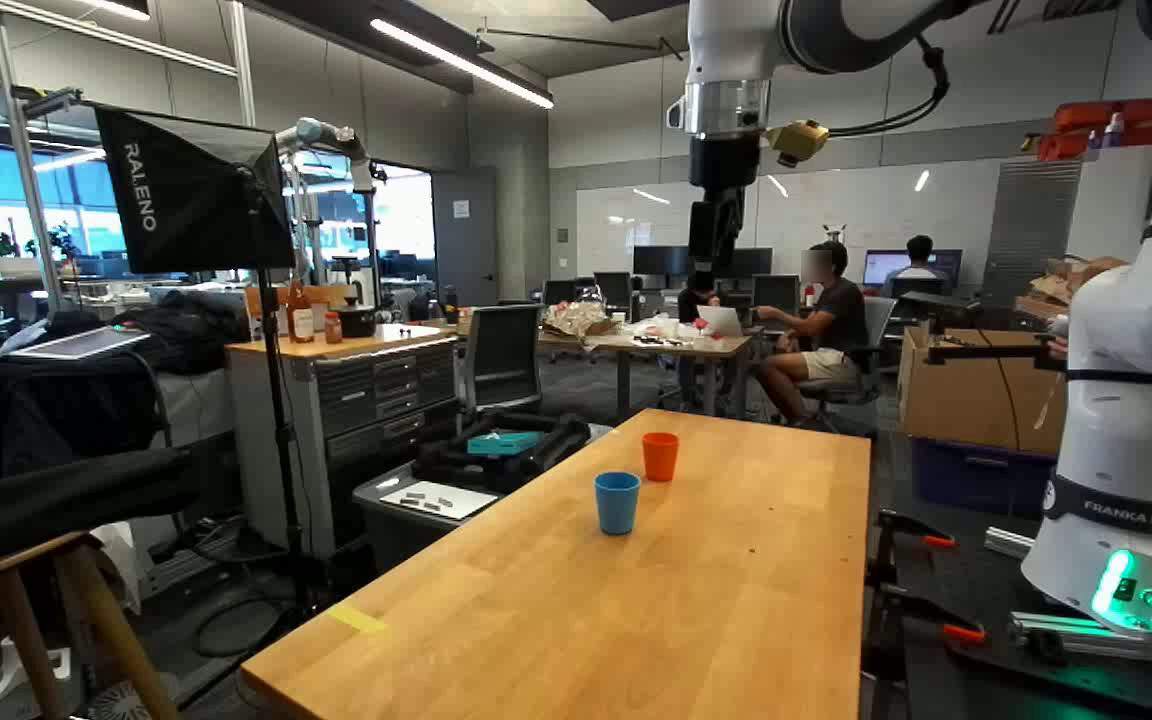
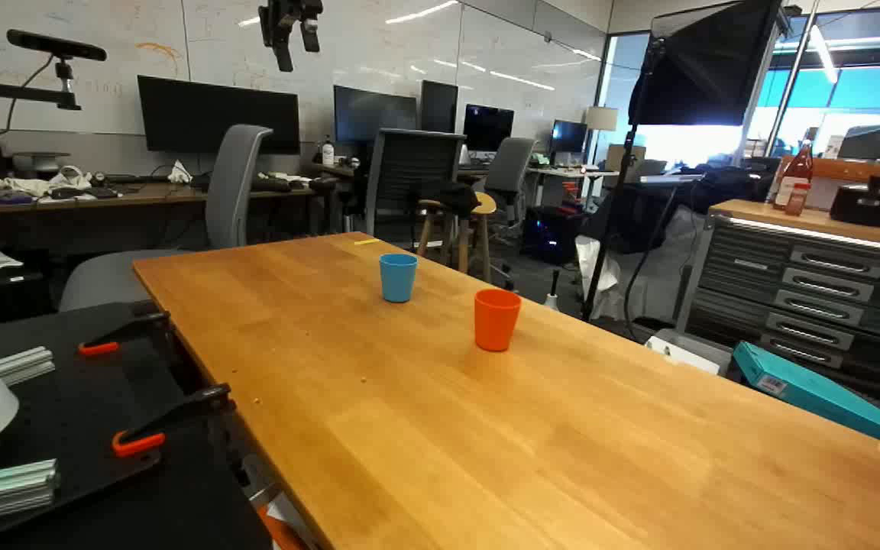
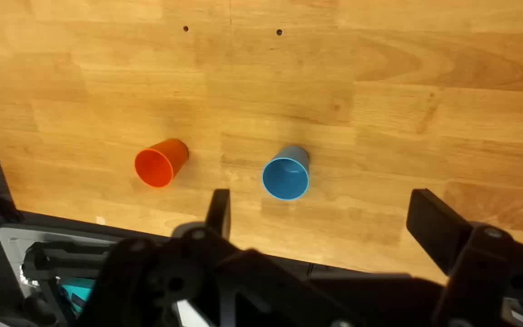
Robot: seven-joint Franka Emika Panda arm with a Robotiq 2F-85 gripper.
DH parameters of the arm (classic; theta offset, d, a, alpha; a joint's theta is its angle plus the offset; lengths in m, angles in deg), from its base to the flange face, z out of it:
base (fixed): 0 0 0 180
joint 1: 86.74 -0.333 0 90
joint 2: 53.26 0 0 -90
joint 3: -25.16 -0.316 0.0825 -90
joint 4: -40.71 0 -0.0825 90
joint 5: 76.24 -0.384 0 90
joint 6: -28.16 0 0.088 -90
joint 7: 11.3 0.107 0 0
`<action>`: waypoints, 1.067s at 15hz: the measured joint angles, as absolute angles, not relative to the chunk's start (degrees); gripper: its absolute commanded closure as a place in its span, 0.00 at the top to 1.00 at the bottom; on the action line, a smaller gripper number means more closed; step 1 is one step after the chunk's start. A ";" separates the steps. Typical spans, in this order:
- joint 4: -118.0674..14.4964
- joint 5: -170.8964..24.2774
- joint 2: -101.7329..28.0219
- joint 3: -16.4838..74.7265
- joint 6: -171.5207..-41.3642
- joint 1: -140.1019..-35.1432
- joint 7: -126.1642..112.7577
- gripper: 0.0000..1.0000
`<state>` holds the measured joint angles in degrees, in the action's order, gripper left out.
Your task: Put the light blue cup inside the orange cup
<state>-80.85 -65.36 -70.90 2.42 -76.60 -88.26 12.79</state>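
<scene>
The light blue cup (image 1: 617, 504) stands upright on the wooden table in both exterior views (image 2: 398, 278). The orange cup (image 1: 660, 457) stands upright a short way from it, also in both exterior views (image 2: 496, 321). The cups are apart. In the wrist view the blue cup (image 3: 286, 177) shows its open mouth near the middle, and the orange cup (image 3: 159, 163) lies to its left. My gripper (image 3: 320, 193) is open and empty, its fingers wide apart. It hangs high above the table in both exterior views (image 1: 706, 272) (image 2: 296, 57), touching neither cup.
The wooden table (image 1: 736, 620) has a strip of yellow tape (image 1: 358, 619) near one edge. A grey bin (image 1: 376, 495) stands against the table's side, near the cups. Clamps with orange handles (image 2: 138, 443) sit along the robot's side of the table.
</scene>
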 measured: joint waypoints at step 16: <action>-70.76 -65.13 -49.65 6.62 -80.00 -90.33 15.21 1.00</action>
<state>-70.76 -65.13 -49.65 6.62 -80.00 -90.33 15.21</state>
